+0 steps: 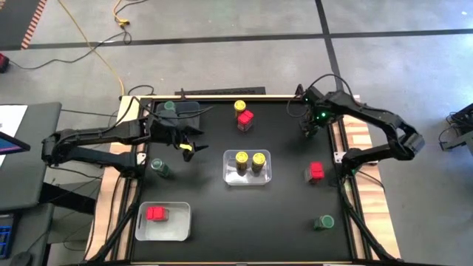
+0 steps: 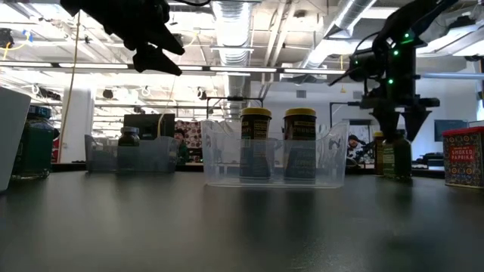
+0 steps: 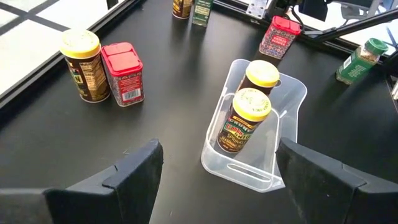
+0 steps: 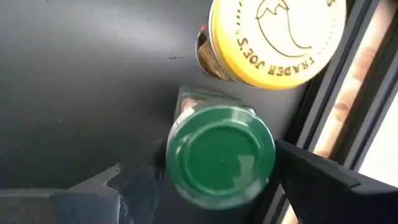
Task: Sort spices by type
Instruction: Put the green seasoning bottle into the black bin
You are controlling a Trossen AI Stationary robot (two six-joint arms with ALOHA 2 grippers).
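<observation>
The right wrist view shows a green-lidded jar point(image 4: 221, 155) beside a yellow-lidded jar point(image 4: 277, 37), hidden in the high view under the right end effector point(image 1: 309, 130) at the table's point(image 1: 295, 222) two o'clock. That end effector stands wide open around the green-lidded jar, not clearly gripping it. The left end effector point(image 3: 217, 174) hangs open and empty above the table, at ten o'clock from the clear bin point(image 3: 292, 93).

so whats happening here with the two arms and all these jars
Two robot arms are sorting spice jars into bins. The right tool is open and straddles a green-lidded jar next to a yellow-lidded jar at the table's right edge, not yet gripping it. The left tool hangs open above the table. The middle bin holds two yellow-lidded jars, another bin one red jar.
</observation>
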